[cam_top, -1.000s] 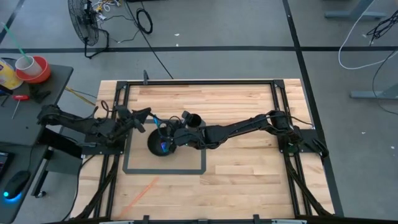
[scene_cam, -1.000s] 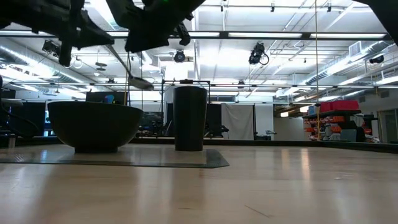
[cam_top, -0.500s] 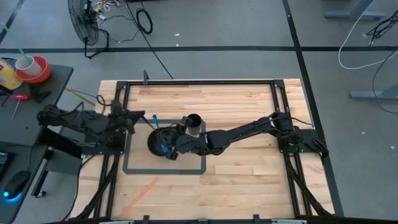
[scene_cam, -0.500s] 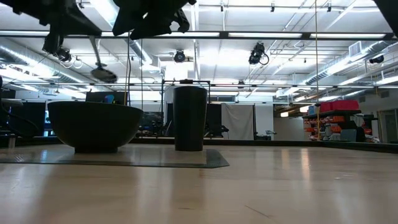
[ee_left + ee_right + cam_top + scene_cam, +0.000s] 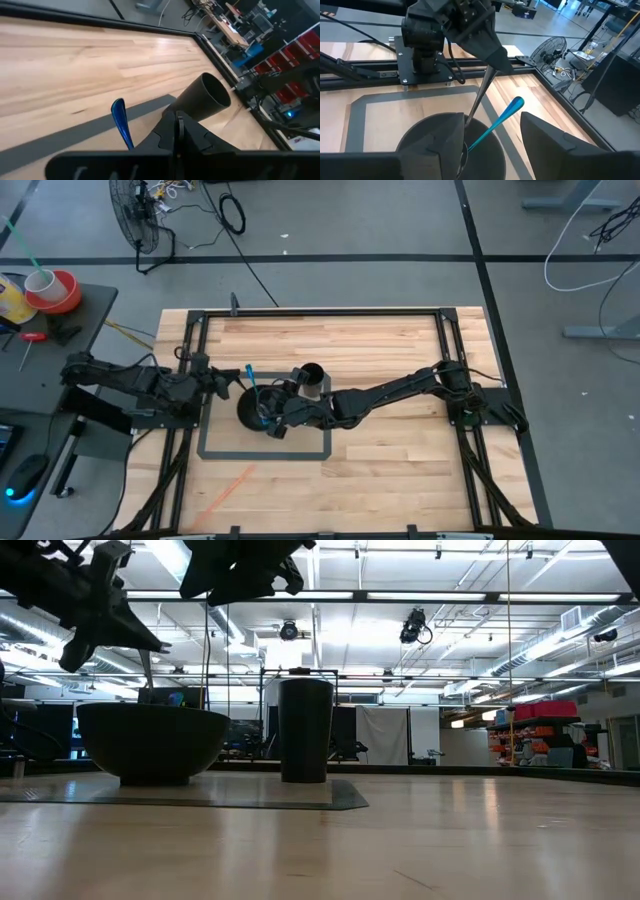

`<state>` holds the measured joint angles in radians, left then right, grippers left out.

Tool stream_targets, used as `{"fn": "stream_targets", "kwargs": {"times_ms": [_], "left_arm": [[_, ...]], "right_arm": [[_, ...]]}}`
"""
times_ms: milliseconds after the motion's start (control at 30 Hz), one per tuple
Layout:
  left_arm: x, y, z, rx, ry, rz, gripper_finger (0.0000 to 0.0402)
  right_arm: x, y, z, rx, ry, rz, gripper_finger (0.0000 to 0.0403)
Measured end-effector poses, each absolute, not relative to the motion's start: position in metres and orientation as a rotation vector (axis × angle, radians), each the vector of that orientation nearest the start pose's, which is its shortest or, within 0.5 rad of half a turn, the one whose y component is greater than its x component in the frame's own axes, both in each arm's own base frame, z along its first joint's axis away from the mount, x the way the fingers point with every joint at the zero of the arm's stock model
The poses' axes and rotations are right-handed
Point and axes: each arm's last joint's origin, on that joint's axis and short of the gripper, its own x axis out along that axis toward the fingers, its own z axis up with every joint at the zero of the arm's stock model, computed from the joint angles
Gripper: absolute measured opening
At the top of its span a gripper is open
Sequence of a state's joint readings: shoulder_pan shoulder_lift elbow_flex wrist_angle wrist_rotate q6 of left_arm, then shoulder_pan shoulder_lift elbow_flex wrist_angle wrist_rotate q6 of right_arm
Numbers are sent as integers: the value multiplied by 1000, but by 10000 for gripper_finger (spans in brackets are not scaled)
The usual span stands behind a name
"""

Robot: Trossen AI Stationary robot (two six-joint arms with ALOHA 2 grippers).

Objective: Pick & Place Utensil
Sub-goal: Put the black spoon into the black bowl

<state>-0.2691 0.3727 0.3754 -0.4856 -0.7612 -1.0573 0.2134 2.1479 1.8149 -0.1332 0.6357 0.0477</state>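
Note:
A black bowl (image 5: 250,418) and a black cup (image 5: 312,375) stand on a grey-outlined mat (image 5: 300,454). A blue-handled utensil (image 5: 502,117) leans in the bowl, its handle sticking out over the rim. My left gripper (image 5: 228,385) hovers at the bowl's left side, shut on a thin silver utensil (image 5: 479,97). My right gripper (image 5: 490,120) is open over the bowl, with the blue handle rising between its fingers. I cannot tell whether they touch it. My left gripper pinches the silver utensil's upper handle end (image 5: 491,74) between its two shut fingers. The fingers come slanting down from the table's left. The utensil hangs steeply below them (image 5: 148,670), and its lower end reaches into the bowl, hidden by the bowl's wall.
The cup (image 5: 305,730) stands just right of the bowl (image 5: 150,740), under my right arm. Black frame rails (image 5: 320,312) run along the table's edges. Bare wood (image 5: 400,470) lies right of and in front of the mat.
My left gripper has shifted slightly toward the near edge and come down, tipping the silver utensil from slanting above the bowl to steeply down into it. My right gripper has shifted a little toward the near edge, over the bowl.

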Motion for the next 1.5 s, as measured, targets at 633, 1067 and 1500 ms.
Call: {"fn": "stream_targets", "kwargs": {"times_ms": [633, 1067, 1500], "left_arm": [[100, -6, 191, -835, 138, 709, 28], [99, -6, 190, -813, 160, 714, 89], [98, -6, 188, -682, 234, 689, 174]], "right_arm": [[488, 89, 258, -148, 444, -400, 196], [488, 89, 257, -151, 450, -399, 196], [488, 89, 256, -154, 454, -398, 196]]}}
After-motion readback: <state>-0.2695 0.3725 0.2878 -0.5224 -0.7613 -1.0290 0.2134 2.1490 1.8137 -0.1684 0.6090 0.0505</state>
